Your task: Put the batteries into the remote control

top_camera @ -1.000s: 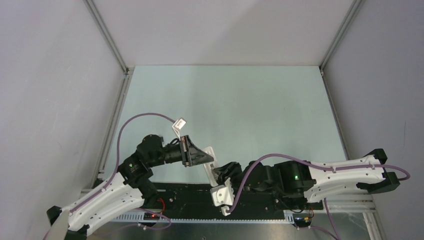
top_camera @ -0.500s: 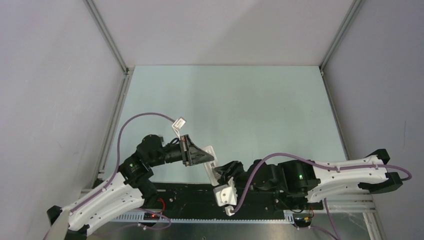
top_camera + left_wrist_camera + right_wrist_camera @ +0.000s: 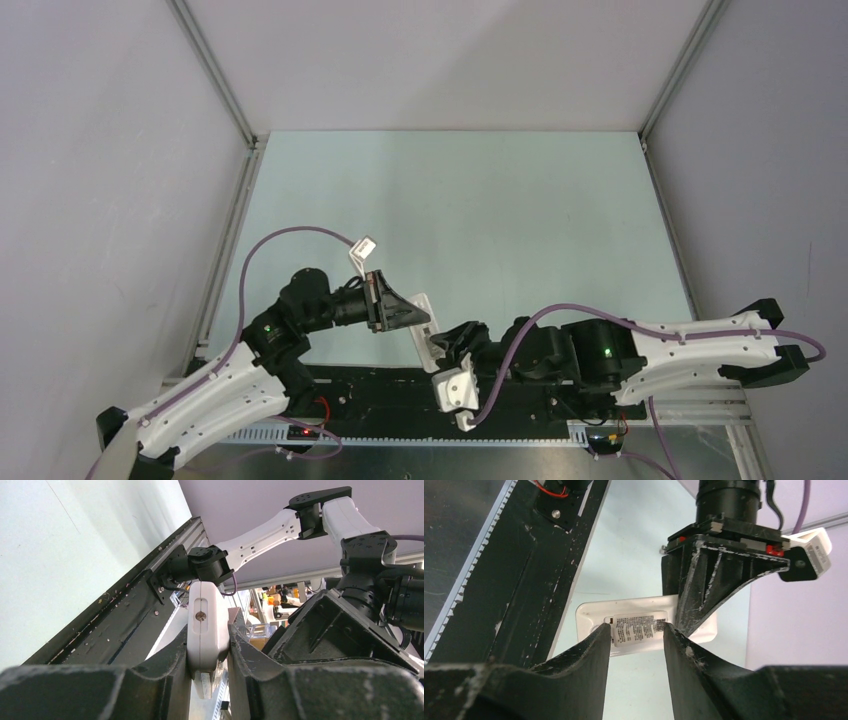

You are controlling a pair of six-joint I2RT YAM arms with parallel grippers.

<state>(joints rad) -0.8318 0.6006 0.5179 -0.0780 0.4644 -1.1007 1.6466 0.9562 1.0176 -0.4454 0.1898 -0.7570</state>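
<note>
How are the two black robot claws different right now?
The left black two-finger gripper is shut on the small white plastic remote control, squeezing its broad faces. The right black gripper has fingers parted, one each side of the remote's printed label; whether it pinches is unclear. Both are at the same remote.

1. Open table from 10 to 2 o'clock of remote control.
2. 9 o'clock blocked by left gripper, 5 o'clock by right gripper.
3. 6 o'clock: black rail.
4. Side walls close 3 and 9.
</note>
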